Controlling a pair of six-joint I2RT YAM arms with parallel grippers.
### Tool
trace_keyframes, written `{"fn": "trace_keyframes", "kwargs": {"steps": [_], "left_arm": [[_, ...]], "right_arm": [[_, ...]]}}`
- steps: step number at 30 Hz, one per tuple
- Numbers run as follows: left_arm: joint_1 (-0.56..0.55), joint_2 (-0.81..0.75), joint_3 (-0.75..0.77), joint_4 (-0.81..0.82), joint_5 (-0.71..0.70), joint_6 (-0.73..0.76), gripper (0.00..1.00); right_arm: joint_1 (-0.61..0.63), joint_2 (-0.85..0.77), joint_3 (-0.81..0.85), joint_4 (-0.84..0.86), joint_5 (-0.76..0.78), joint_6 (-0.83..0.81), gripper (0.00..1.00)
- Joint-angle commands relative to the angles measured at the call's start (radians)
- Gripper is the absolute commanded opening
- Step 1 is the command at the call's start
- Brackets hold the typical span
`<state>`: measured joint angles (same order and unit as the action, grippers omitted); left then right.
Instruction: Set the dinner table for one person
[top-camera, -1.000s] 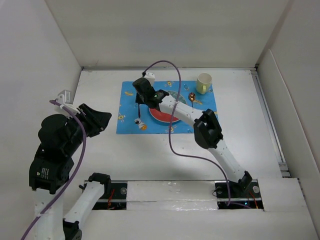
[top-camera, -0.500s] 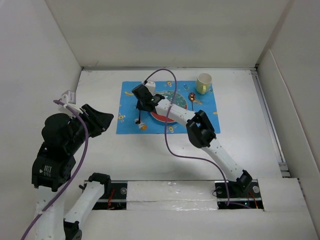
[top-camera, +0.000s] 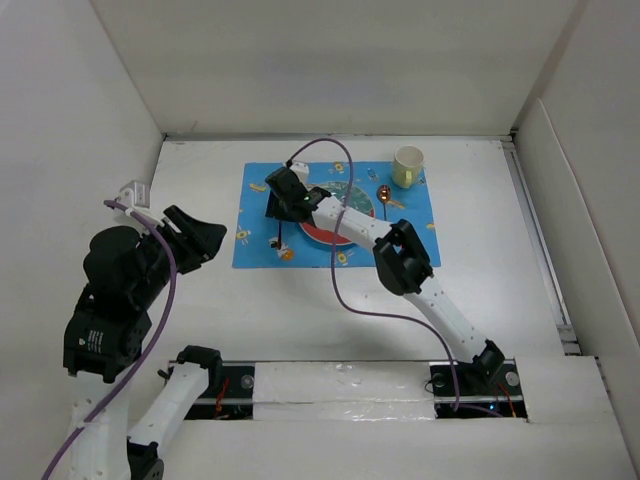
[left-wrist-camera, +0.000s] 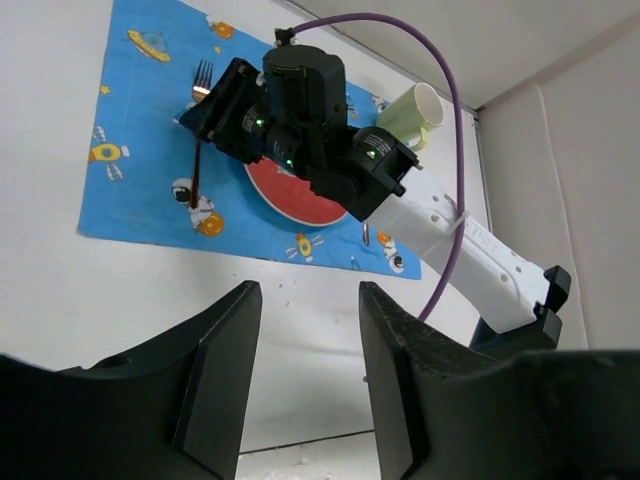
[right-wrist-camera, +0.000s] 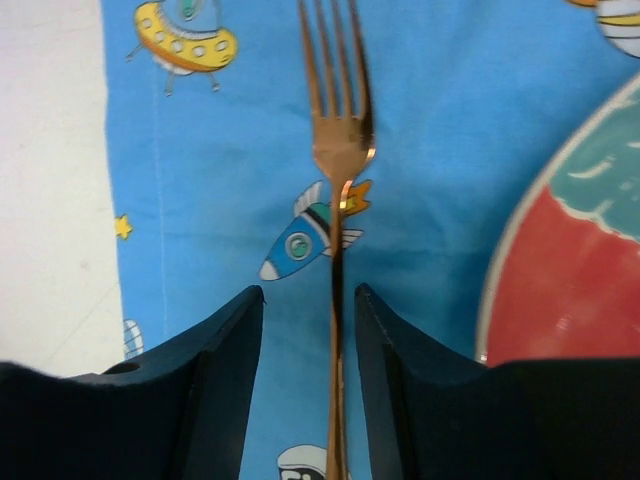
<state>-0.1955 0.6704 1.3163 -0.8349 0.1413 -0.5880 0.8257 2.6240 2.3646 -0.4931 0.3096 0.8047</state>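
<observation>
As right jaws gape, fork (right-wrist-camera: 340, 150) lies between, on mat (right-wrist-camera: 210, 140).

Bright, even light; soft shadows, sharp

The white tabletop (top-camera: 480, 260) carries a blue mat (top-camera: 255, 248) beneath the right pincer (top-camera: 272, 208). A mug (top-camera: 407, 166) far to its right possibly overlaps the mat's corner.
</observation>
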Motion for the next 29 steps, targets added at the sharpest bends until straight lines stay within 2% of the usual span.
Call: {"fn": "trace_keyframes", "kwargs": {"steps": [1, 3, 5, 7, 10, 11, 12, 13, 14, 15, 17, 18, 20, 21, 23, 24, 26, 29], "left_arm": [[-0.005, 0.014, 0.046, 0.028, -0.043, 0.002, 0.45], [-0.005, 0.032, 0.058, 0.033, -0.063, 0.001, 0.48], [-0.005, 0.041, 0.075, 0.045, -0.078, -0.007, 0.56], [-0.005, 0.058, 0.078, 0.086, -0.075, -0.013, 0.66], [-0.005, 0.090, 0.083, 0.160, -0.051, -0.029, 0.77], [-0.005, 0.100, 0.083, 0.183, -0.043, -0.033, 0.79], [-0.005, 0.118, 0.081, 0.241, -0.026, -0.048, 0.80], [-0.005, 0.129, 0.078, 0.270, -0.019, -0.058, 0.81], [-0.005, 0.139, 0.080, 0.298, -0.011, -0.067, 0.82], [-0.005, 0.164, 0.081, 0.348, -0.005, -0.079, 0.82], [-0.005, 0.204, 0.112, 0.387, -0.002, -0.085, 0.83], [-0.005, 0.219, 0.139, 0.407, -0.008, -0.087, 0.84], [-0.005, 0.247, 0.175, 0.413, -0.029, -0.081, 0.84], [-0.005, 0.253, 0.175, 0.415, -0.037, -0.081, 0.84], [-0.005, 0.264, 0.187, 0.413, -0.051, -0.062, 0.84], [-0.005, 0.267, 0.178, 0.415, -0.055, -0.062, 0.84], [-0.005, 0.274, 0.153, 0.419, -0.051, -0.056, 0.85], [-0.005, 0.279, 0.092, 0.444, -0.020, -0.078, 0.87]], "right_arm": [[-0.005, -0.140, -0.005, 0.109, -0.105, -0.045, 0.53], [-0.005, -0.214, -0.016, 0.136, -0.176, -0.077, 0.58], [-0.005, -0.341, -0.019, 0.130, -0.211, -0.137, 0.67], [-0.014, -0.445, -0.047, 0.085, -0.237, -0.185, 0.72], [-0.025, -0.727, -0.250, 0.065, -0.215, -0.240, 0.79], [-0.049, -0.804, -0.316, 0.064, -0.204, -0.252, 0.96], [-0.065, -0.963, -0.444, 0.065, -0.207, -0.268, 1.00], [-0.080, -1.045, -0.506, 0.068, -0.202, -0.297, 1.00], [-0.108, -1.126, -0.563, 0.065, -0.179, -0.297, 1.00], [-0.118, -1.306, -0.685, 0.079, -0.103, -0.298, 1.00], [-0.140, -1.486, -0.801, 0.094, 0.006, -0.268, 1.00], [-0.175, -1.568, -0.894, 0.088, 0.120, -0.225, 1.00], [-0.221, -1.839, -0.999, 0.071, 0.289, -0.203, 1.00], [-0.235, -1.840, -0.999, 0.064, 0.342, -0.205, 1.00], [-0.267, -1.970, -1.074, 0.019, 0.475, -0.208, 1.00], [-0.267, -1.970, -1.074, 0.004, 0.494, -0.216, 1.00], [-0.289, -1.975, -1.096, -0.030, 0.488, -0.232, 1.00], [-0.300, -1.913, -1.087, -0.065, 0.401, -0.230, 1.00]]}}
